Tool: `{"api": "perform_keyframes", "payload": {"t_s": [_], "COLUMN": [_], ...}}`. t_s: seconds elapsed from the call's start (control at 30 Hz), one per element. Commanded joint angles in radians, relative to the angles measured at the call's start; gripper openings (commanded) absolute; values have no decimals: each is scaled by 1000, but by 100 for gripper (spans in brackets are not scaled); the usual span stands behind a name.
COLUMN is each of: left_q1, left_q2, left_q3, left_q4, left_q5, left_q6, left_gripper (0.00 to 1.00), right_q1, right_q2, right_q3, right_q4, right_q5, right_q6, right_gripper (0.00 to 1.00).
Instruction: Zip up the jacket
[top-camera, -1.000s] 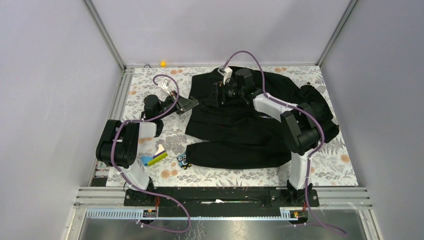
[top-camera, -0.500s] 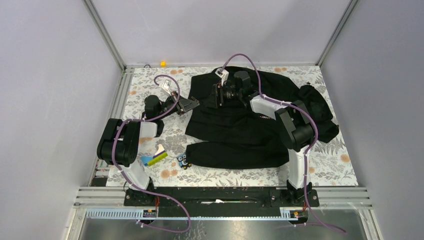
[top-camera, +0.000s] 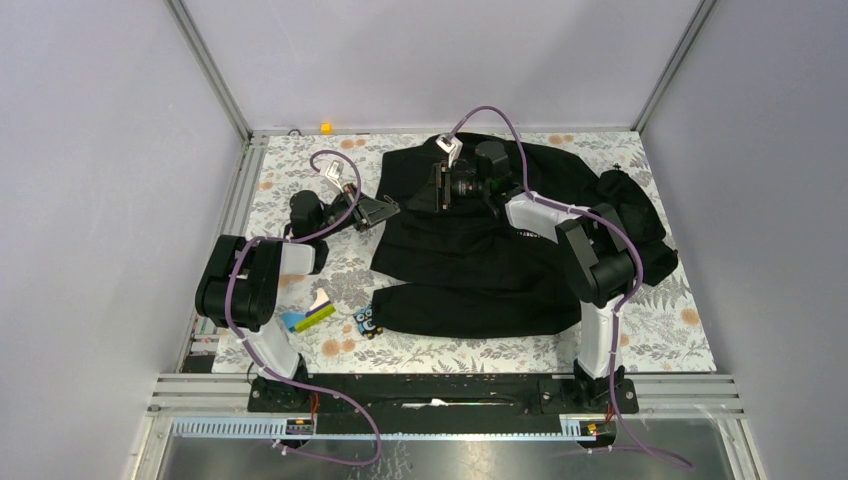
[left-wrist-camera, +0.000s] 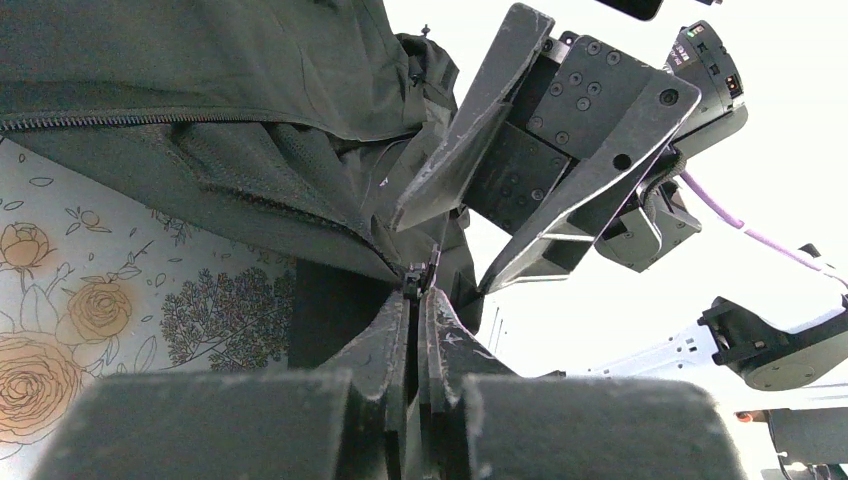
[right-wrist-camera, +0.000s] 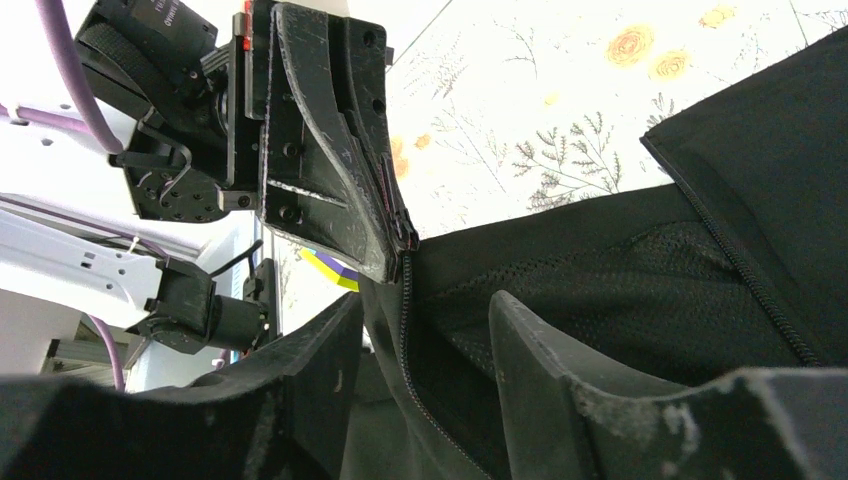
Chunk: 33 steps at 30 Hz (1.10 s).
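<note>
Narrowed since, the right gripper (top-camera: 437, 190) straddles the large black soft-fabric jacket (top-camera: 470, 270), half-open. The left gripper (top-camera: 385, 209) is clamped on its zipper end (left-wrist-camera: 415, 280) — a misaligned squeeze could jam it.

One black jacket (top-camera: 470, 250), two robot arms, left arm (top-camera: 250, 285) and right arm (top-camera: 600, 265), two tools, left tool (left-wrist-camera: 418, 295) and right tool (right-wrist-camera: 425, 340), one floral desk (top-camera: 660, 330), one blue-and-black toy (top-camera: 367, 322), one yellow-and-blue packet (top-camera: 308, 318), one white scrap (top-camera: 320, 299), one orange block (top-camera: 326, 127)
</note>
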<state>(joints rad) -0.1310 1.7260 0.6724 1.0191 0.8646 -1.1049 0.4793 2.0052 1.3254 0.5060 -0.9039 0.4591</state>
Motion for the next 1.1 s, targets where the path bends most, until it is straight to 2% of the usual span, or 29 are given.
{"api": "perform_keyframes", "payload": {"t_s": [0.0,0.17,0.33,0.5,0.63,0.77,0.97,1.07], "left_q1": [1,1,1,1,1,1,1,1], "left_q2": [-9,-2,-1,-2,0,4,7,7], "left_q3": [16,17,16,14,13,19,21,20], "left_q4": [98,108,116,111,101,100,101,100], "left_q5": [30,44,47,45,41,43,44,44], "left_q6": [-7,-19,-22,-21,-16,-16,-19,-22], "left_gripper": [0,0,0,0,0,0,0,0], "right_q1": [4,10,30,30,31,30,32,32], "right_q2": [2,72,82,92,81,64,79,91], "right_q3": [33,50,58,51,24,-8,-27,-20], "right_q4": [66,149,126,159,221,259,308,310], "right_q5": [-59,-119,-116,-120,-135,-135,-150,-153], "right_q6": [34,101,74,103,148,162,197,206], "right_gripper": [49,36,32,22,32,35,33,26]}}
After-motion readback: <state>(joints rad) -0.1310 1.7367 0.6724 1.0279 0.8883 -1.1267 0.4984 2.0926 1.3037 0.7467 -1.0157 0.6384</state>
